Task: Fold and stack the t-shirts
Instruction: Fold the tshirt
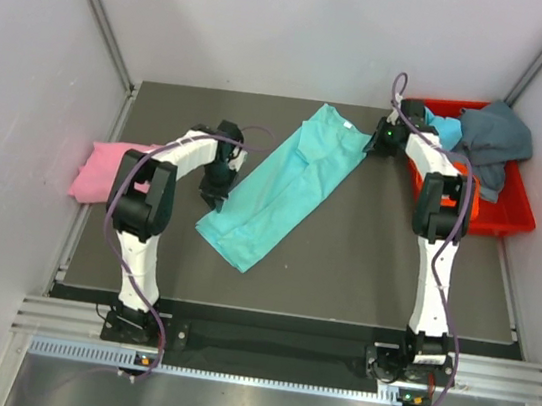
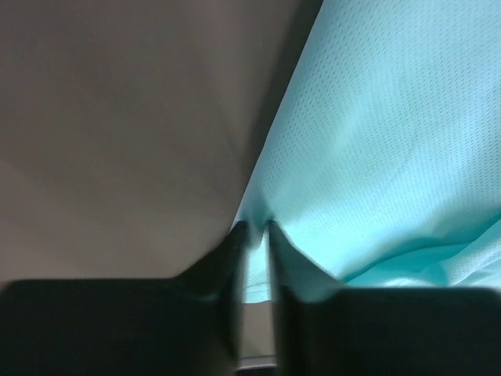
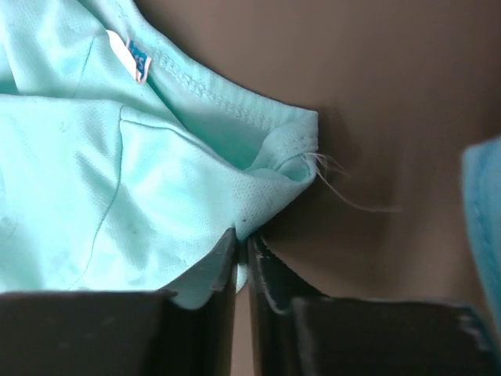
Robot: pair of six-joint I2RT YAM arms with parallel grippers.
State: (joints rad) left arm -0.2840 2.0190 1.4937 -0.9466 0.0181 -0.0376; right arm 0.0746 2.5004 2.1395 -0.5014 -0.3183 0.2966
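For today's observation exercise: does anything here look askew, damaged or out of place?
The teal t-shirt lies diagonally across the table, with loose threads fraying from its corner by the right gripper. Unfolded shirts spill over the red bin's rim.

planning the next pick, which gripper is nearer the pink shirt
Left. The left gripper sits just right of the pink shirt; the right gripper is far across the table, beside the red bin.

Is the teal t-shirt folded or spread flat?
Partly folded: the teal t-shirt lies as a long narrow strip, layers overlapping, not yet a compact fold.
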